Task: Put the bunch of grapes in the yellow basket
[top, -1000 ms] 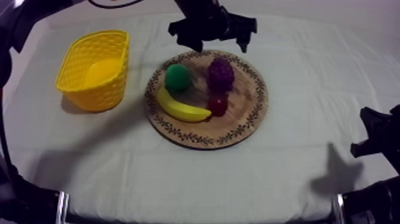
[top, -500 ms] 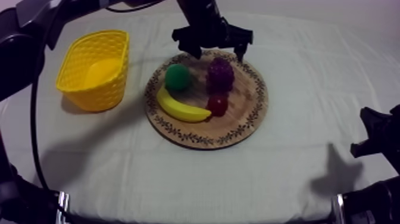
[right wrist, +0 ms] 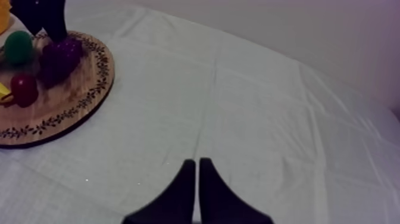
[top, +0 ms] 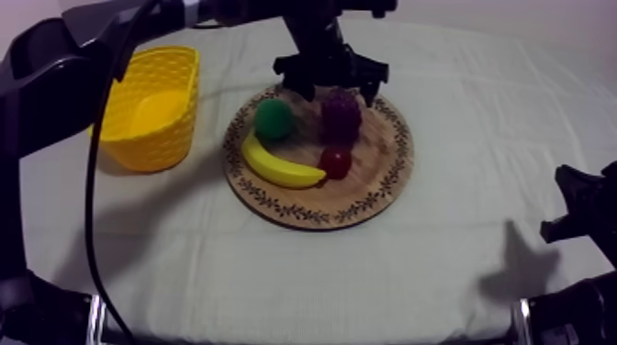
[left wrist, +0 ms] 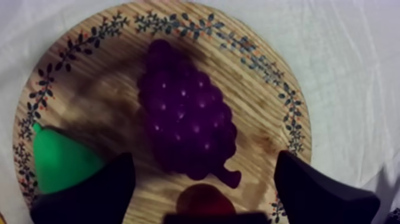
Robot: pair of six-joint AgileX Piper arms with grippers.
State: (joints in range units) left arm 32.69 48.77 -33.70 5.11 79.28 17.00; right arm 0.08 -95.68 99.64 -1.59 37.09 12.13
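Parted end effector (left wrist: 202,164) above grapes (left wrist: 184,116)

Top view: high over table (top: 275,266), slanted down, takes in whole tabletop. Left wrist view: close above wooden board (left wrist: 262,71), facing nearly straight down. Right wrist view: low over table, off to side, looking across toward board. All three share board.

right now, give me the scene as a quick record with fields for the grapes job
left claw: open, over the bunch of grapes, one finger at each side
right claw: shut, over bare cloth
bunch of grapes: lying on the wooden board, not gripped
also on board: pear, banana, small red fruit
yellow basket: beside the board, apart from it, grapes not in it
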